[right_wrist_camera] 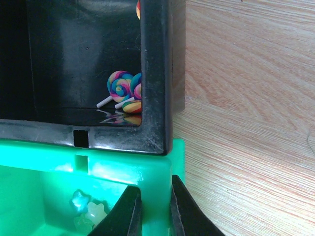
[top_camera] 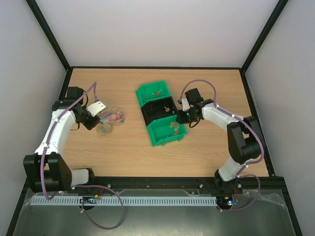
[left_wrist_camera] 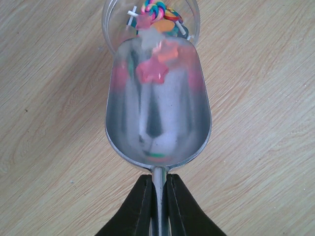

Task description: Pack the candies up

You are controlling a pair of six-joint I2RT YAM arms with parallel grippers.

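White arms (top_camera: 58,130) with black joints (top_camera: 244,142), purple cables (top_camera: 199,80).

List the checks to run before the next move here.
1. Left gripper shut on the scoop handle: ok.
2. Scoop loaded: ok, pink star candies lie near its front lip.
3. Scoop level enough to carry: cannot tell.
4. Right gripper clamped on the green bin wall: ok.
5. Target bins identifiable: ok, stars lie in the green bin, lollipops in the black bin.
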